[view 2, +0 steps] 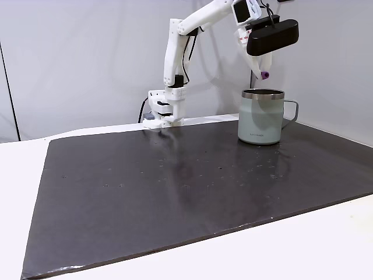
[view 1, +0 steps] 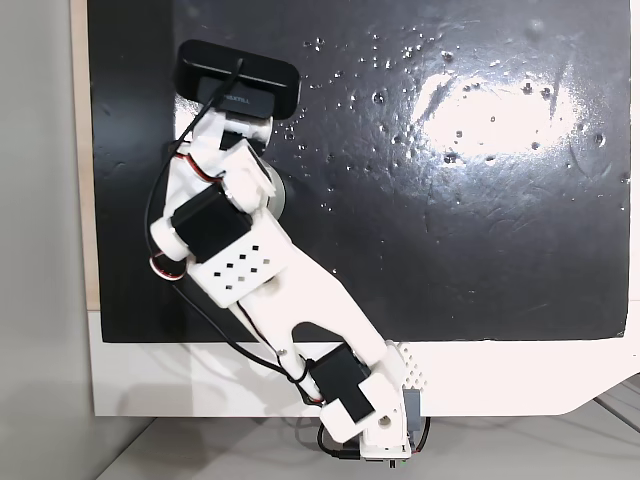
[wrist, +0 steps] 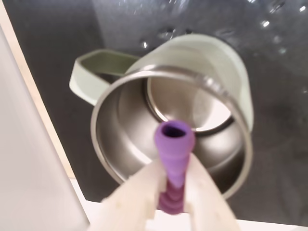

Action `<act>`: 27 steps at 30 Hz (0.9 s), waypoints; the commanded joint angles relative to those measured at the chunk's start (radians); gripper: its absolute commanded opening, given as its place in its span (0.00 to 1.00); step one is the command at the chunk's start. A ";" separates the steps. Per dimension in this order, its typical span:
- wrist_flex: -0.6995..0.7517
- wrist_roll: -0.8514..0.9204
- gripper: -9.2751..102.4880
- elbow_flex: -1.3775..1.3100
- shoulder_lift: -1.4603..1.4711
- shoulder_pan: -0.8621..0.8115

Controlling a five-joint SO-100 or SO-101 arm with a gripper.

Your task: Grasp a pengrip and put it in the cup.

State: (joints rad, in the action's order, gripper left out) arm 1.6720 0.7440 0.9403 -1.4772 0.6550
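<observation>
The end effector (wrist: 174, 192) pinches the purple pengrip (wrist: 173, 149) between its two fingers, and the cup (wrist: 211, 72) sits directly below, its shiny mouth open under the pengrip's tip. This looks like the drop-off step: next the fingers need only part to let it fall inside.

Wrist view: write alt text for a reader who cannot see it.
Two pale fingers grip a purple pengrip, its hollow end facing the camera, directly above the open mouth of a metal cup. The cup's handle points left, and it stands on a dark mat.
</observation>
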 commanded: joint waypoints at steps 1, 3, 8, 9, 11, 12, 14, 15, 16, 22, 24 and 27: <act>0.006 -0.023 0.08 -0.063 -0.006 0.040; 0.006 -0.031 0.08 -0.063 -0.006 0.049; 0.015 -0.021 0.19 -0.072 -0.006 0.055; 0.020 -0.015 0.25 -0.072 -0.006 0.055; 0.028 -0.012 0.32 -0.072 -0.006 0.054; 0.029 -0.012 0.34 -0.072 -0.006 0.054; 0.029 -0.012 0.36 -0.072 -0.006 0.054; 0.029 -0.012 0.36 -0.072 -0.006 0.054; 0.029 -0.012 0.36 -0.072 -0.006 0.054; 0.034 -0.003 0.36 -0.072 -0.006 0.054; 0.035 0.000 0.36 -0.072 -0.006 0.052; 0.037 0.003 0.36 -0.072 -0.009 0.049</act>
